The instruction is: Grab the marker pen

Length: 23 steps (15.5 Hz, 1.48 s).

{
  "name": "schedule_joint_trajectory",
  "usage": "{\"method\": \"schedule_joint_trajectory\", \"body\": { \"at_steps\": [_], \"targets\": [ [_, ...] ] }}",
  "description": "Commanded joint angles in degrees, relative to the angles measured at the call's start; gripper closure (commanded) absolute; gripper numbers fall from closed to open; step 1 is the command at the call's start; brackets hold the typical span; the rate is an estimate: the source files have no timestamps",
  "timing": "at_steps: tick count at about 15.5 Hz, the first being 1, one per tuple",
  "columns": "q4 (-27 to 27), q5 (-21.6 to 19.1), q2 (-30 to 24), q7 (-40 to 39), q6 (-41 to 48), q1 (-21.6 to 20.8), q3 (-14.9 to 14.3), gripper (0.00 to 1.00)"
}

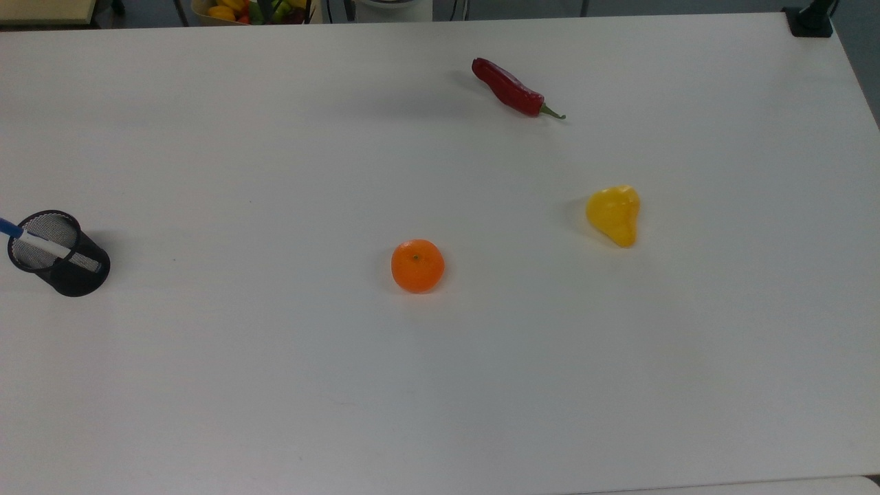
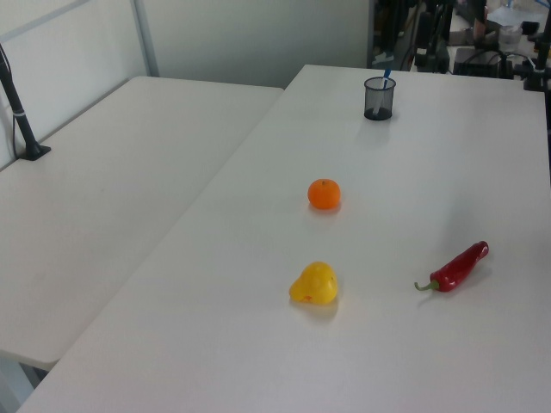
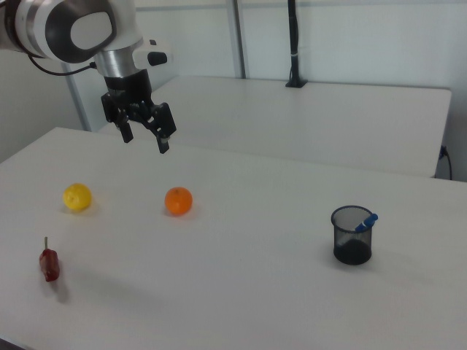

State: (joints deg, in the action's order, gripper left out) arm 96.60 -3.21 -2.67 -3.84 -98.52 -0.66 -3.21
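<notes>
The marker pen [image 1: 36, 240] has a white barrel and a blue cap. It leans inside a black mesh cup [image 1: 69, 269] at the top view's left edge. In the left view the marker pen [image 2: 386, 77] pokes its blue cap out of the cup [image 2: 378, 99] at the far end of the table. In the right view the marker pen [image 3: 365, 220] rests on the rim of the cup [image 3: 353, 237]. My gripper [image 3: 145, 140] hangs open high above the table in the right view, far to the left of the cup and above the orange [image 3: 178, 200].
An orange [image 1: 417, 265] sits mid-table, a yellow pepper [image 1: 614, 214] to its right in the top view, and a red chilli [image 1: 512, 89] beyond. A second table [image 2: 103, 172] adjoins at the left view's left, with a black post [image 2: 21, 120] on it.
</notes>
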Motion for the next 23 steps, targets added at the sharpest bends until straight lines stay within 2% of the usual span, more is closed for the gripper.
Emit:
{"method": "schedule_joint_trajectory", "body": {
  "at_steps": [1,4,9,14,18,20,23],
  "targets": [
    [0.08,0.3,-0.67,7.6,-4.39,0.83,-1.61,0.0],
    [-1.59,2.06,0.03,8.85,-6.42,0.92,-4.77,0.0],
    [-1.59,3.38,4.68,10.08,-16.51,2.94,-9.52,0.0],
    [-1.51,3.21,9.78,19.82,-32.14,5.05,-14.0,0.0],
    [-1.07,2.42,15.57,23.43,-43.92,7.77,-14.8,0.0],
    [-1.07,2.5,19.87,29.47,-52.08,9.43,-14.89,0.0],
    [-1.07,2.42,24.28,32.14,-58.26,11.02,-14.8,0.0]
  ]
}}
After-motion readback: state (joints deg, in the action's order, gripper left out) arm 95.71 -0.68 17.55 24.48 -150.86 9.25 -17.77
